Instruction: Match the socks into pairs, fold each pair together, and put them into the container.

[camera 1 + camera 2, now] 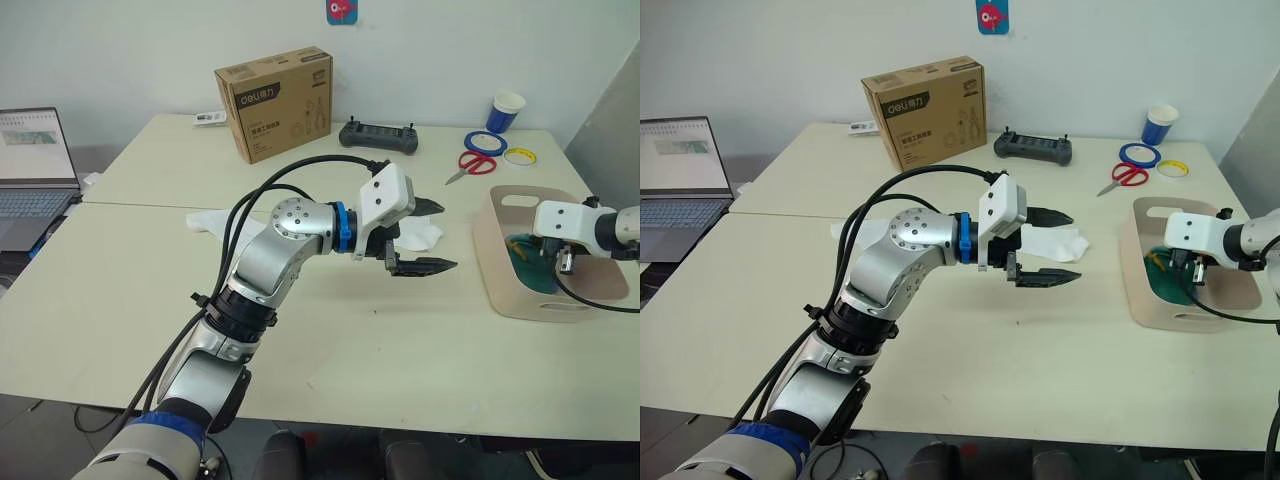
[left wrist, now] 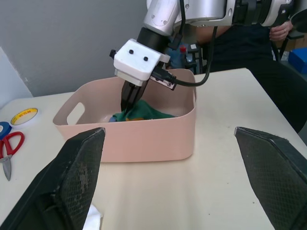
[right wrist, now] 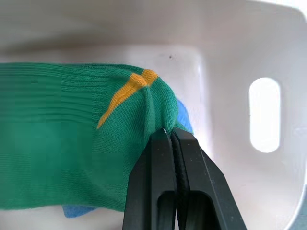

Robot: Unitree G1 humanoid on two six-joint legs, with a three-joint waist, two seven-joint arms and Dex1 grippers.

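The pink container (image 1: 505, 290) stands at the table's right side. My right gripper (image 3: 171, 136) reaches down into it and is shut on a fold of a green sock (image 3: 62, 143) with a yellow stripe. A light blue sock (image 3: 184, 114) lies under the green one. My left gripper (image 1: 436, 238) hovers open over the middle of the table, left of the container, jaws wide apart and empty. One white sock (image 1: 1062, 242) lies on the table just behind those fingers. Another white sock (image 1: 208, 220) lies further left, partly hidden by my left arm.
A brown cardboard box (image 1: 275, 103), a black controller (image 1: 378, 136), red scissors (image 1: 478, 165), tape rolls (image 1: 484, 142) and a blue paper cup (image 1: 507, 111) sit along the back. A laptop (image 1: 35, 175) is at far left. A person (image 2: 268, 43) sits beyond the table's near right corner.
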